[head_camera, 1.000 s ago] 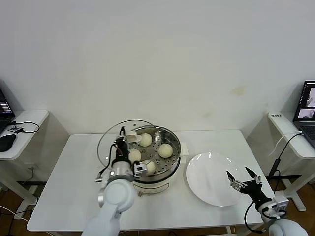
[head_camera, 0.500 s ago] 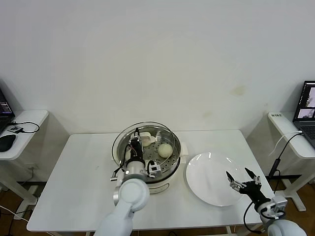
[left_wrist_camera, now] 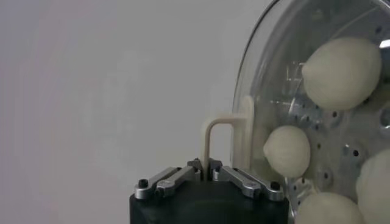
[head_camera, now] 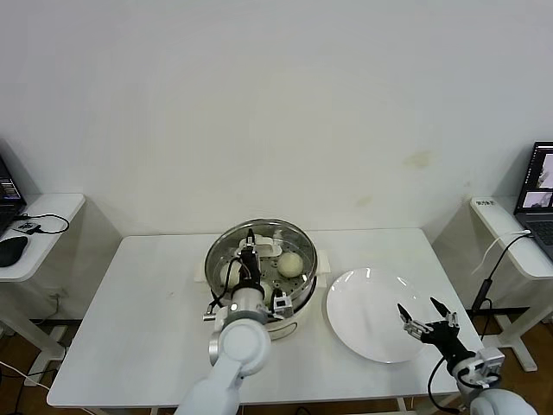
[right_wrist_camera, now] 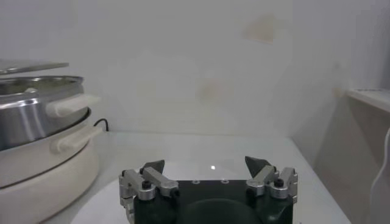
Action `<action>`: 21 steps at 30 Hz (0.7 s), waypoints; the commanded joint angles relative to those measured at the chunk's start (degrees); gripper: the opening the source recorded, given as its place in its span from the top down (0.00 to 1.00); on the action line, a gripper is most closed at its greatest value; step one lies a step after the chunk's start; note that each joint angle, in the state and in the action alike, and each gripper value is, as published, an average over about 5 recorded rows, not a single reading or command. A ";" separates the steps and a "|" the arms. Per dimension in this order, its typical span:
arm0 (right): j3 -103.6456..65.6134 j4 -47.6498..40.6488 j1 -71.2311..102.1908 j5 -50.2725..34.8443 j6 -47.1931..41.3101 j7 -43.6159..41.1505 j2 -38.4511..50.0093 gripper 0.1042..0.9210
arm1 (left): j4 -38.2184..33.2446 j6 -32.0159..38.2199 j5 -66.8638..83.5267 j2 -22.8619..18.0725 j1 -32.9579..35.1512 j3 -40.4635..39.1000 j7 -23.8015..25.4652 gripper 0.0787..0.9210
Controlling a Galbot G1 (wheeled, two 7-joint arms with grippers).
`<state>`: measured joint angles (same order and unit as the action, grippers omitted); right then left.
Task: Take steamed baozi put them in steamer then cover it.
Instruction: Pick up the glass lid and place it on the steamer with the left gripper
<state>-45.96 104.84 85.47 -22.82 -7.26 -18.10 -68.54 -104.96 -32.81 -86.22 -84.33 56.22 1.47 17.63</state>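
My left gripper (head_camera: 248,258) is shut on the cream handle (left_wrist_camera: 211,135) of the glass cover (head_camera: 216,252) and holds it level over the steamer (head_camera: 295,304), nearly centred on it. In the right wrist view the cover's rim (right_wrist_camera: 29,66) hangs just above the steel pot (right_wrist_camera: 30,112). Through the glass, several steamed baozi lie on the perforated tray: one (head_camera: 290,264) shows clearly in the head view, others (left_wrist_camera: 341,72) (left_wrist_camera: 286,151) in the left wrist view. The left gripper (left_wrist_camera: 206,170) pinches the handle's thin bar. My right gripper (head_camera: 427,323) (right_wrist_camera: 205,165) stands open and empty over the white plate.
A flat white plate (head_camera: 363,307) lies right of the steamer on the white table (head_camera: 138,320). Side desks flank the table, with cables on the left one (head_camera: 34,226) and a laptop (head_camera: 540,186) on the right one.
The left gripper has carried the cover rightward from beside the steamer's left rim to over the pot, and baozi still show through the glass. The right arm has not moved.
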 commanded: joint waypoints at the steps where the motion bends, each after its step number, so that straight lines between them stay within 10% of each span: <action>1: -0.25 0.14 0.15 0.04 0.03 -0.08 0.00 0.12 | 1.17 0.37 -1.00 -0.20 -0.14 -0.99 -0.18 0.93; 21: -0.25 -0.44 0.45 0.35 0.69 -0.38 -0.56 0.12 | 3.37 0.65 -1.47 -0.19 -1.65 -1.50 0.22 0.93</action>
<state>-46.20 104.52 85.95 -22.50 -6.66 -18.44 -69.08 -102.21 -32.27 -87.46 -84.40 54.69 0.16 17.81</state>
